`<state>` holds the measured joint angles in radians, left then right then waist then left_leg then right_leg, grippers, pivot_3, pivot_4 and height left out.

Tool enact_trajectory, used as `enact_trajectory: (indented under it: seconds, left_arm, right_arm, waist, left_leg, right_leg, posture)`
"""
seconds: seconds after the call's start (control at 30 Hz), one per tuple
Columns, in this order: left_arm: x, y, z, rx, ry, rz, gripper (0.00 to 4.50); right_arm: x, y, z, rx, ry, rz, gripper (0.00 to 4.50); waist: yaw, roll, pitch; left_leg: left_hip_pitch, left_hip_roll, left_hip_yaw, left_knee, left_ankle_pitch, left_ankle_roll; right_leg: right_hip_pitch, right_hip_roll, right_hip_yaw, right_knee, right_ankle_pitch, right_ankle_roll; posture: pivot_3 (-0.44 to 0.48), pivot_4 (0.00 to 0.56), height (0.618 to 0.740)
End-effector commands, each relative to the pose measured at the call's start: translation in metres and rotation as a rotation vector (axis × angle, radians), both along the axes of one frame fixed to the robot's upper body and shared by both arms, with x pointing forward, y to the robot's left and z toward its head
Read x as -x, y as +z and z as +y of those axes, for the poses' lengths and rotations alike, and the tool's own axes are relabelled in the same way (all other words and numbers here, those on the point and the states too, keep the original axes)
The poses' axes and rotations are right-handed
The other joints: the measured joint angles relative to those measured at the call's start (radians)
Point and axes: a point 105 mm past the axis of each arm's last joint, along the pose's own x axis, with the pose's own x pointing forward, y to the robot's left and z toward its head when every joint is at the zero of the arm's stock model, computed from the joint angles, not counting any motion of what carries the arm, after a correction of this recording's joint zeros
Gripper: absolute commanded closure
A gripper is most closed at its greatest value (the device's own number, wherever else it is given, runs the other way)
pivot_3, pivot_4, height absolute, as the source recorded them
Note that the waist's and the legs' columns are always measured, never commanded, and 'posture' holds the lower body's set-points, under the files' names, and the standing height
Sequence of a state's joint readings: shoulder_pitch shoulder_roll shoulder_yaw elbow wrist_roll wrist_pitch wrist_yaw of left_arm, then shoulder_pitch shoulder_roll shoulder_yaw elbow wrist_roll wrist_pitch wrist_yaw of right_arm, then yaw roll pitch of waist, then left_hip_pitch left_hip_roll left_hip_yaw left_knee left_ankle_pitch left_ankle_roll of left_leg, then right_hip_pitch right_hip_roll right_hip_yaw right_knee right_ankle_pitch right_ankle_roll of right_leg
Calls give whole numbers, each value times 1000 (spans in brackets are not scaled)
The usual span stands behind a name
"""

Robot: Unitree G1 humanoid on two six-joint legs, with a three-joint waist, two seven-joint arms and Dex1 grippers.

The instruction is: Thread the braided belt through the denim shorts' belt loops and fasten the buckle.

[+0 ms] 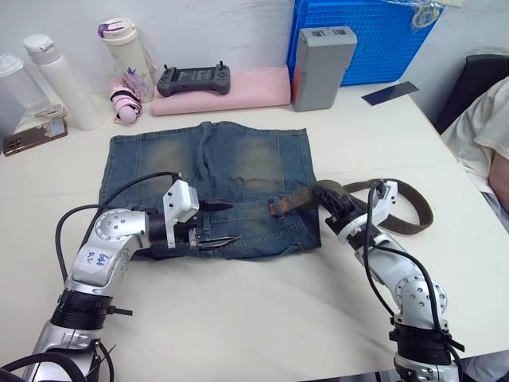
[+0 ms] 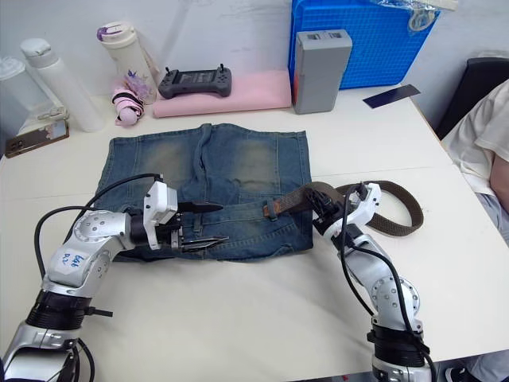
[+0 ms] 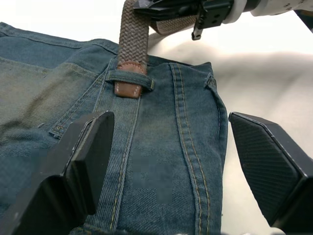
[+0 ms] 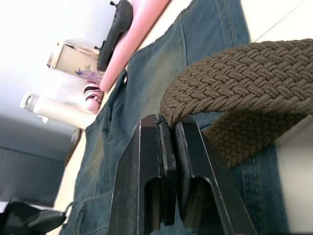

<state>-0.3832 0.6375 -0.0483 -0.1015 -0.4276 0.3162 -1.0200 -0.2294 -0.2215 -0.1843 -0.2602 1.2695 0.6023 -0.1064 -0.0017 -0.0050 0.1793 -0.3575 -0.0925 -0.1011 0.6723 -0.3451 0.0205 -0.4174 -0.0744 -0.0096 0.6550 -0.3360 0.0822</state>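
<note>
The denim shorts (image 1: pixel 211 171) lie flat on the white table, waistband toward me. The braided belt (image 1: pixel 413 208) curls on the table to their right and runs onto the waistband. Its brown leather tip (image 3: pixel 128 89) pokes out from under one of the belt loops (image 3: pixel 129 78). My right gripper (image 1: pixel 328 199) is shut on the braided belt (image 4: pixel 234 68) just past the shorts' right edge. My left gripper (image 1: pixel 232 222) hovers open over the waistband, left of the tip, one finger (image 3: pixel 80 156) on each side of the band. The buckle is hidden.
At the back stand bottles (image 1: pixel 60 79), a black controller (image 1: pixel 195 78) on a pink pad (image 1: pixel 238 91), a grey box (image 1: pixel 322 65) and a blue crate (image 1: pixel 366 36). A phone (image 1: pixel 32 137) lies at far left. A person (image 1: pixel 485 135) sits at the right edge.
</note>
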Motion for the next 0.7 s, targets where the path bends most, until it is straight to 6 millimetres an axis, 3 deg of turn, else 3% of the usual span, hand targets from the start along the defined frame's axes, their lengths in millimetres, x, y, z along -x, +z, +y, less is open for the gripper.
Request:
enact_trajectory:
  seconds: [0.03, 0.2, 0.3, 0.4, 0.57, 0.7]
  left_arm:
    - [-2, 10, 1, -10, -1, -52, 437]
    - [-13, 8, -5, -82, -4, -154, 437]
    - [-20, 2, -14, -160, -41, -247, 437]
    - [-27, -3, -21, -221, -81, -324, 437]
    - [-34, -5, -34, -295, -167, -466, 437]
    - [-38, -8, -40, -379, -245, -584, 437]
  right_arm:
    - [4, 12, 3, 43, 12, -65, 4500]
    - [8, -15, 28, 141, 93, 54, 4500]
    - [8, -49, 48, 250, 142, 188, 4500]
    - [9, -69, 60, 280, 168, 275, 4500]
    - [10, -85, 60, 303, 149, 351, 4500]
    - [10, -86, 59, 298, 140, 357, 4500]
  waist:
    - [0, 0, 0]
    - [-2, 0, 0]
    - [-1, 0, 0]
    - [-5, -4, -3]
    - [-18, -7, -5]
    - [-27, -8, -7]
  left_leg:
    - [0, 0, 0, 0, 0, 0]
    - [0, 0, 0, 1, 0, 0]
    - [0, 0, 0, 2, 0, 0]
    - [0, 0, 0, 3, 0, 0]
    - [2, 1, 0, 5, 0, -2]
    - [2, 1, 0, 5, 0, -2]
  right_leg:
    - [0, 0, 0, 0, 0, 0]
    - [0, 0, 0, 0, 0, 0]
    - [0, 0, 0, 1, 0, 0]
    - [0, 0, 0, 1, 0, 0]
    - [0, 1, 1, 4, 0, 0]
    - [0, 1, 1, 5, 0, 0]
  posture:
    - [0, 150, 709]
    - [0, 150, 709]
    - [0, 150, 709]
    - [0, 150, 709]
    - [0, 150, 709]
    - [0, 150, 709]
